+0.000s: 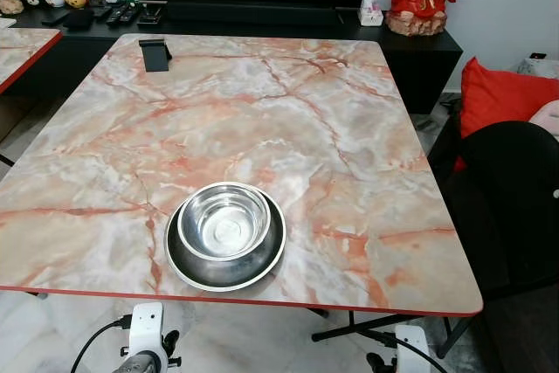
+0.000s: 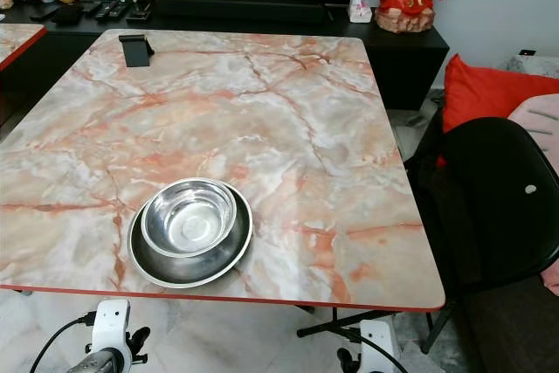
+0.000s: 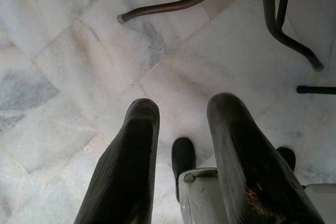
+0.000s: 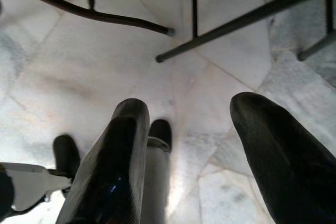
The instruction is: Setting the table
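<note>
Both arms hang low under the near edge of the worktop, and each claw points down at the marble floor. The left claw has its two black fingers apart with nothing between them, and the right claw is also open and empty (its gap looks wider). Above and ahead of both claws, a steel bowl sits inside a darker metal plate close to the near edge of the worktop, a little nearer to the left claw. A black chair stands beside the worktop on the right claw's side.
</note>
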